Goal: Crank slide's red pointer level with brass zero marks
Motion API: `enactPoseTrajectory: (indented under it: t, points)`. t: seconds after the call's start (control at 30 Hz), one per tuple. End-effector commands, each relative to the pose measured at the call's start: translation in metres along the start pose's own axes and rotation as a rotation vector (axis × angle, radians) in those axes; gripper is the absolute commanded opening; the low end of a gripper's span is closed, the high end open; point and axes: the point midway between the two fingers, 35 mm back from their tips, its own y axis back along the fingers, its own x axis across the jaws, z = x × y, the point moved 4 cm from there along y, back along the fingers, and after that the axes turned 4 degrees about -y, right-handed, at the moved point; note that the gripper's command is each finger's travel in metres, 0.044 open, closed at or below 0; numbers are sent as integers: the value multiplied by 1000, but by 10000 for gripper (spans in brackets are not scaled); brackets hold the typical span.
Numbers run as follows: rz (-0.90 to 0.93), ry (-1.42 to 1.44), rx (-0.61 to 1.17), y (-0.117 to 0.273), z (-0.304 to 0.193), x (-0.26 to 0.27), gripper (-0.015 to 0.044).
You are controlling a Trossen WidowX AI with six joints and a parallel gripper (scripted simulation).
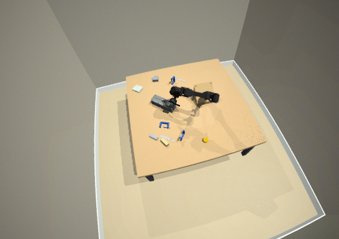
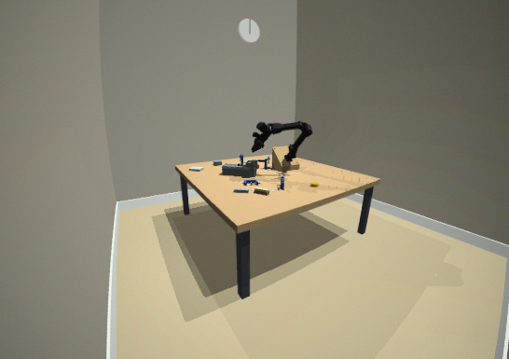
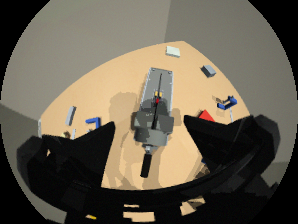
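Observation:
The grey machine (image 1: 158, 101) (image 2: 232, 171) (image 3: 166, 80) lies on the table, its long slotted bed pointing away from me in the wrist view. The slide's red pointer (image 3: 157, 101) shows near the brass zero marks (image 3: 158, 94), slightly on the crank side of them; the exact offset is too small to read. The crank's black handle (image 3: 146, 165) sticks out of the near end, towards the bottom of the wrist view. My gripper (image 2: 254, 143) (image 3: 149, 121) is open and empty, above the crank end, with its fingers apart on either side in the wrist view. It touches nothing visible.
A red block (image 3: 205, 117) lies right of the machine in the wrist view. Blue clamps (image 1: 164, 123) (image 3: 228, 103), a grey block (image 1: 155, 78) (image 3: 208, 71), a pale block (image 1: 137, 88) (image 3: 173, 51) and a yellow disc (image 1: 205, 139) (image 2: 314, 184) surround it. A wooden box (image 2: 279, 156) stands beside the arm.

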Motion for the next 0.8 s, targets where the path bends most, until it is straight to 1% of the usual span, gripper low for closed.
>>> enactPoseTrajectory:
  t: [0.0, 0.23, 0.47, 0.77]
  points:
    - [-67, -77, -19, 11, -19, 6, 440]
    - [-161, -200, -89, 35, -47, 16, 440]
    - [-169, -212, -97, 37, -50, 17, 440]
    - [-168, -212, -96, 11, -72, 16, 440]
